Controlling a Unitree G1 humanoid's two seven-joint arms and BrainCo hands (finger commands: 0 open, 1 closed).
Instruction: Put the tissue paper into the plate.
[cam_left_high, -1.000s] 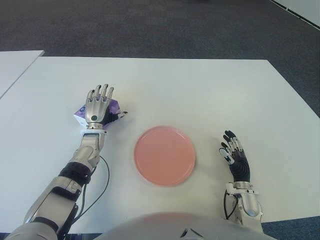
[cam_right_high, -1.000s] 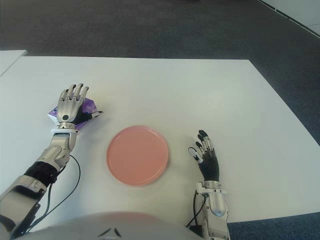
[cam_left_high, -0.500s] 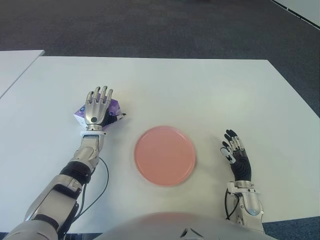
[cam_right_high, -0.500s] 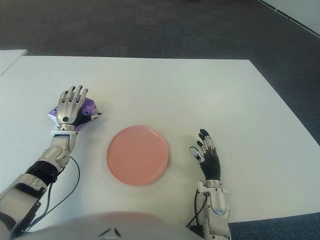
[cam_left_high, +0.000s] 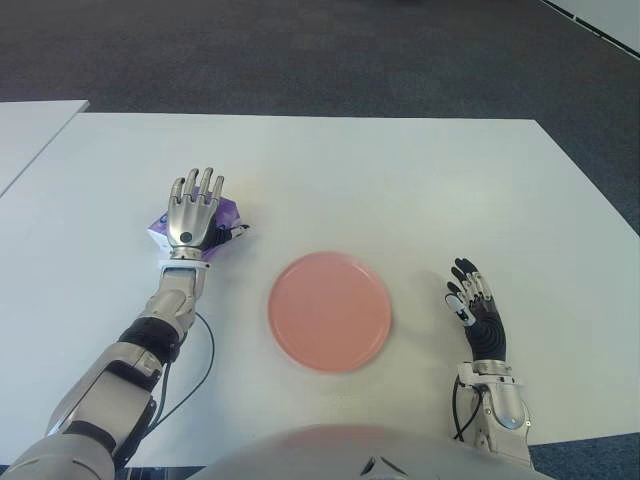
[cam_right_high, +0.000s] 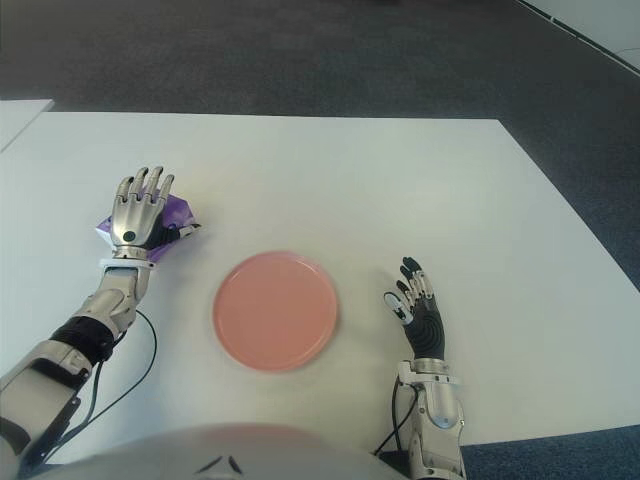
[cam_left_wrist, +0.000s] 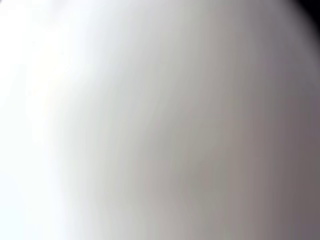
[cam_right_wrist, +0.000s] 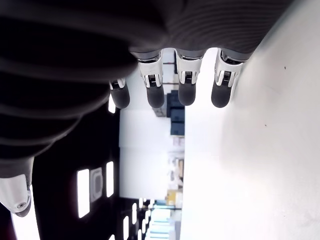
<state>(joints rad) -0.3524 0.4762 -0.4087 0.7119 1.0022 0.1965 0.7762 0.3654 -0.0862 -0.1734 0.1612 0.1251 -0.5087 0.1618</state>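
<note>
A purple and white tissue packet (cam_left_high: 229, 211) lies on the white table (cam_left_high: 400, 180), to the left of a round pink plate (cam_left_high: 329, 311). My left hand (cam_left_high: 194, 211) covers the packet from above with its fingers stretched out and the thumb at the packet's right side; most of the packet is hidden under the palm. The left wrist view shows only a pale blur. Near the front edge, to the right of the plate, is my right hand (cam_left_high: 477, 306), its fingers (cam_right_wrist: 187, 92) straight and holding nothing. Nothing is on the plate.
A black cable (cam_left_high: 207, 345) loops on the table beside my left forearm. A second white table (cam_left_high: 30, 130) stands at the far left, and dark carpet (cam_left_high: 300, 50) lies beyond the far edge.
The left hand has shifted a little to the left over the packet. The right hand has drifted slightly right and away from the front edge. Plate and packet stay in place.
</note>
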